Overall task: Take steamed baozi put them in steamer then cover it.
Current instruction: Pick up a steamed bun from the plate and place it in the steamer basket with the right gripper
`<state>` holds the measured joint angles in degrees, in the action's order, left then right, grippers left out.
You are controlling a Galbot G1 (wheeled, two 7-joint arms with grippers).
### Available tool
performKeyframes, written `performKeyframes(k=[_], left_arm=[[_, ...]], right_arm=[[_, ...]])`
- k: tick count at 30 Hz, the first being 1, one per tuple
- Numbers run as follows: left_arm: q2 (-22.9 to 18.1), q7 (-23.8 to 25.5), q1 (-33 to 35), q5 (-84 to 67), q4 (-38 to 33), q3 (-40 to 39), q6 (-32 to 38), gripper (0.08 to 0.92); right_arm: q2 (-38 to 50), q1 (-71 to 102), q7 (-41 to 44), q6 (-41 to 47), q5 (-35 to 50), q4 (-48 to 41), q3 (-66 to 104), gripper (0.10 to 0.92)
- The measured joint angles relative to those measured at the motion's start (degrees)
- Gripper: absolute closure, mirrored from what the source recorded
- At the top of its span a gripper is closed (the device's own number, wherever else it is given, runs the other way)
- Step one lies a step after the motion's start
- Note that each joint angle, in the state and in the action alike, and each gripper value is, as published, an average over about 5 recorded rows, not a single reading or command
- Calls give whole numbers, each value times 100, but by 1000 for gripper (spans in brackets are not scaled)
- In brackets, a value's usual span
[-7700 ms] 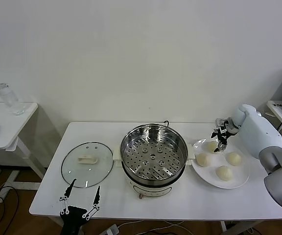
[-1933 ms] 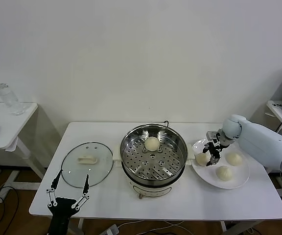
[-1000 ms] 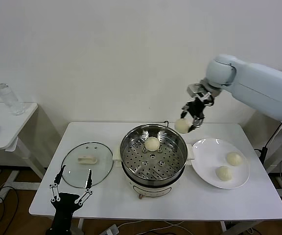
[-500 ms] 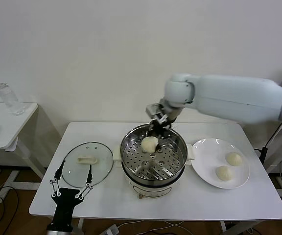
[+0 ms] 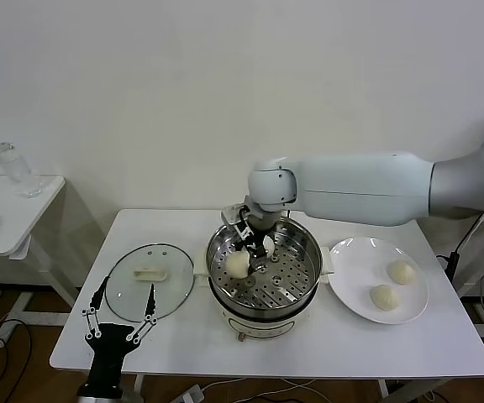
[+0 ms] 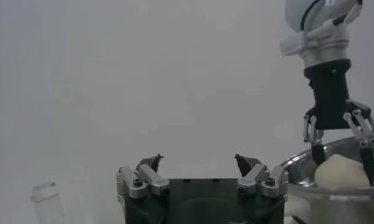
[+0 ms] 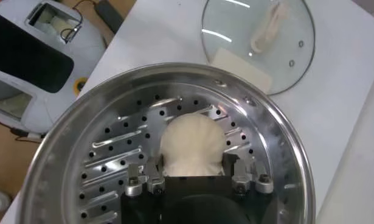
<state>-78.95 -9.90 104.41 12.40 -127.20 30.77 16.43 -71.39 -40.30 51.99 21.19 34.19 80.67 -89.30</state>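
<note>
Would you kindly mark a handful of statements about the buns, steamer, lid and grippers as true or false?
1. The right gripper holds a bun inside the steamer. True.
2. Three buns remain on the plate. False: two remain there.
3. The lid covers the steamer. False: it lies flat on the table, on the steamer's left.
4. The left gripper is open and empty, near the table's front edge by the lid. True.
5. The steamer holds only the gripped bun. False: another bun shows just behind the right gripper, partly hidden.
</note>
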Motion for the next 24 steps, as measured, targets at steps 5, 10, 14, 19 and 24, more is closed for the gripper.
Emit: performKeyframes(k=[5,10,14,19,24], left_arm=[[9,-8,42,-1,-27,50,19,177],[-7,-13,80,-2,-69,108,24,177],[-25,-16,91,-3,-84,140,21,177],[-42,-18,86,0,-104,131,11,177],[-58,-19,53,12,-119,86,2,177]], right_arm=[[-91,93,-42,34,-17,-41,-11,328],[-91,134,-79,47,-34,-30,-5,225],[0,103,-81,49,-76,56,46,204],[383,-47,50,-10,-221,302,207,203],[1189,-125,499,-208,-564,520,632,203]])
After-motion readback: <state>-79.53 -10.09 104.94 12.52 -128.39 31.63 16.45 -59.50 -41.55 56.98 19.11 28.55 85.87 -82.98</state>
